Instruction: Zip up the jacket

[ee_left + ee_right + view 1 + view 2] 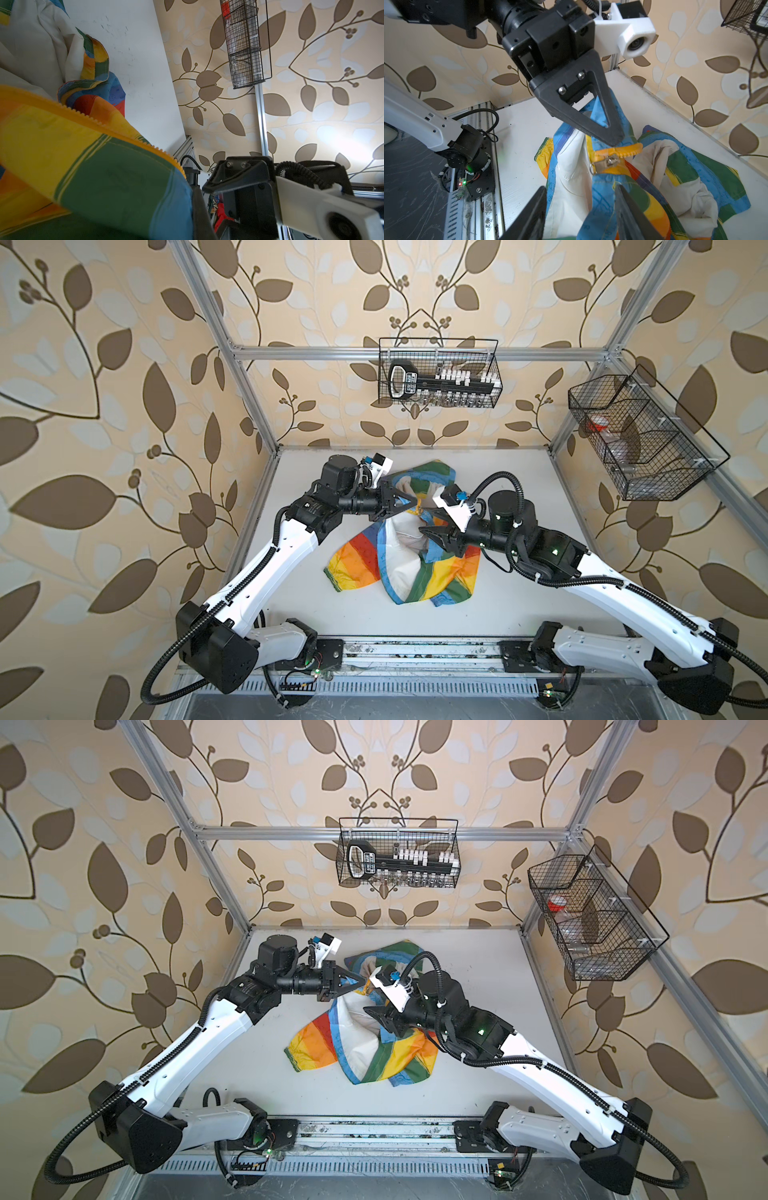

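Me: As far as I can see in both top views, the jacket point(359, 558) lies crumpled in the middle of the table point(519, 572), off-white lining showing, one rainbow sleeve spread out on the left side.

Desk: And your left arm?

Me: My left gripper point(415, 501) is clamped on the orange zipper tape point(630, 148), holding that edge up off the table. On the right wrist camera the metal slider point(607, 163) sits just beside its tip.

Desk: The right one?

Me: My right gripper point(580, 187) stands open, its two fingers point(533, 214) astride a blue strip of the jacket without pinching it, near the slider but not touching it.
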You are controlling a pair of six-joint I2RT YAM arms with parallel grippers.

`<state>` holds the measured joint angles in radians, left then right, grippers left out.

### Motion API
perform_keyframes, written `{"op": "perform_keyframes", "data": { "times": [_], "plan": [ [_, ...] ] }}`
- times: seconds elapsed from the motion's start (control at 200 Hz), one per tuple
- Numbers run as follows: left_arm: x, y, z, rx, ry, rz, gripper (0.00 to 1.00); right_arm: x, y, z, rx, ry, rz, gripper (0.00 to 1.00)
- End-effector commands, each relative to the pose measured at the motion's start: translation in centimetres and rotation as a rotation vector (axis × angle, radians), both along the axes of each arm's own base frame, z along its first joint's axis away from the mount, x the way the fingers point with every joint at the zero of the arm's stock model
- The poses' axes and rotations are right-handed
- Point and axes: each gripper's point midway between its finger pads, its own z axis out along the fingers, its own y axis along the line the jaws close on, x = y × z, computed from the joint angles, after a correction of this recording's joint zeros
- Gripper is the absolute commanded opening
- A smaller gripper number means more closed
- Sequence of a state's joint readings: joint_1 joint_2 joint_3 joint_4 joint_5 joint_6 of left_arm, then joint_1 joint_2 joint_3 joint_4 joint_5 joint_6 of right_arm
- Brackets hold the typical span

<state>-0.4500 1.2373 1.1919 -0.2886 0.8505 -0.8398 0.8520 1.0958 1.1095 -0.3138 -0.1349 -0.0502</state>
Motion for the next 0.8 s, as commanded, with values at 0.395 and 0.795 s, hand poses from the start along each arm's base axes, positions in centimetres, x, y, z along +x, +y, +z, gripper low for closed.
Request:
{"op": "perform_keyframes", "data": {
  "times": [0.395,0.795],
  "plan": [
    [-1.3,0.1,2.2,-0.053,-0.060,-0.057,0.00,1.8,-0.3,1.5,-0.023,-0.101,-0.090,0.47],
    [-1.2,0.0,2.0,-0.063,-0.051,-0.061,0.00,2.0,0.5,1.7,-0.023,-0.113,-0.084,0.38]
  ]
}}
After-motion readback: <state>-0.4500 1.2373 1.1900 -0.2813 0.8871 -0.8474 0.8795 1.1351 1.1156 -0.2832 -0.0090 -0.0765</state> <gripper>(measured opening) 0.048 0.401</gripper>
